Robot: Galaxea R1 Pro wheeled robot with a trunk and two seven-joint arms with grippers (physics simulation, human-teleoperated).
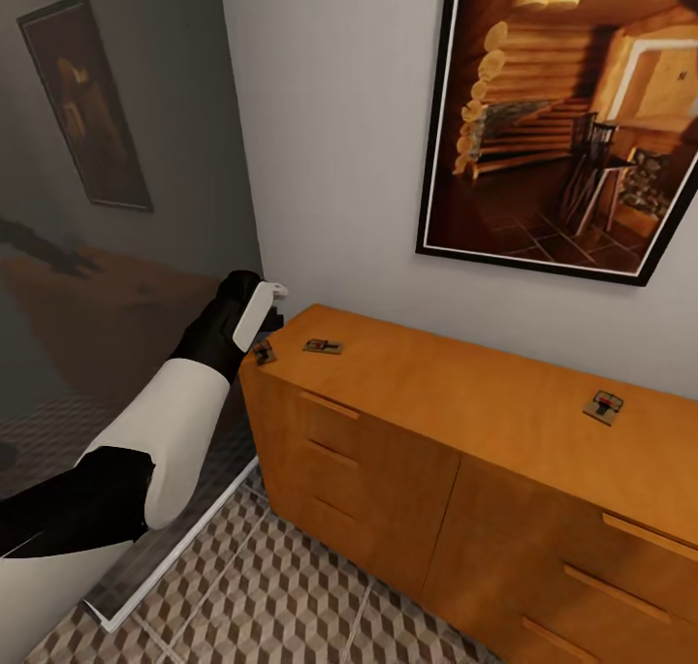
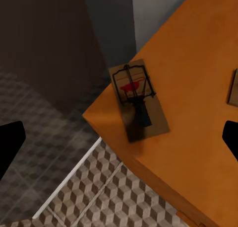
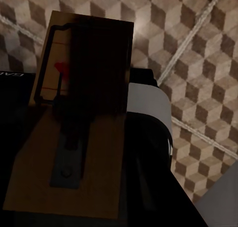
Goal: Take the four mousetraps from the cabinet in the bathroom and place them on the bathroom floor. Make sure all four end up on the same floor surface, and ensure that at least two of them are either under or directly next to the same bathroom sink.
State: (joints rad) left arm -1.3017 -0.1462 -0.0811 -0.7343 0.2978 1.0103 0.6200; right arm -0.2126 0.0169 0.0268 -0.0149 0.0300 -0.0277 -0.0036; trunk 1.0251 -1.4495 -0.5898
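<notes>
I'm seeing my left arm at lower left of the head view: glossy white forearm shell, black elbow and wrist segments, a white plate beside the black left gripper. Black fingertips are showing at both wrist-view edges.

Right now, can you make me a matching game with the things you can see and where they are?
Things:
1. corner mousetrap
2. far mousetrap
3. held mousetrap
4. framed picture

Places:
A. on the white wall above the cabinet
B. in the right tool, over the bathroom floor
C. at the cabinet's corner edge, below the left tool
D. alone on the cabinet top, away from that arm

Pairs: 1-C, 2-D, 3-B, 4-A
</notes>
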